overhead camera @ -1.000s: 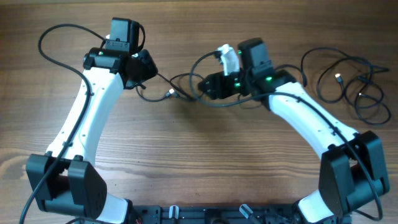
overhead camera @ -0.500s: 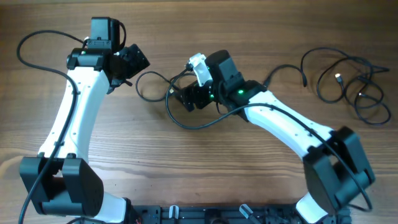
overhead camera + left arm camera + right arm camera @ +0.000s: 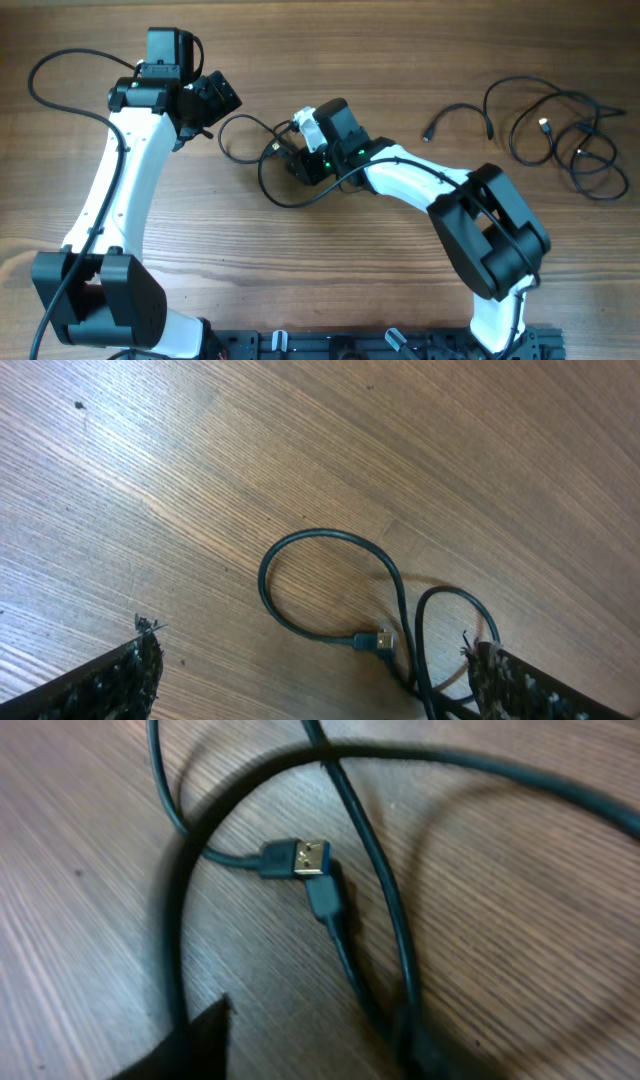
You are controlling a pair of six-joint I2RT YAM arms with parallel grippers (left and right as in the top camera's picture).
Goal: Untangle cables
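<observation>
Left gripper [image 3: 216, 97]: our fingers [image 3: 110, 678] spread wide, nothing between.
Right gripper [image 3: 298, 162]: over the loop; it is about half open.
Cables [image 3: 320, 533]: looped between our grippers; tangle [image 3: 565, 135] near table's [image 3: 330, 270] right edge.
Room: bare wood nearside.

I see one looped cable [image 3: 320, 533] on the table [image 3: 330, 270] between left gripper [image 3: 220, 100] and right gripper [image 3: 285, 160], other cables [image 3: 580, 150] well apart at right.

Wood-grain table [image 3: 330, 290], looped black cable [image 3: 290, 858] mid-table, more loose cables [image 3: 583, 128] far right
</observation>
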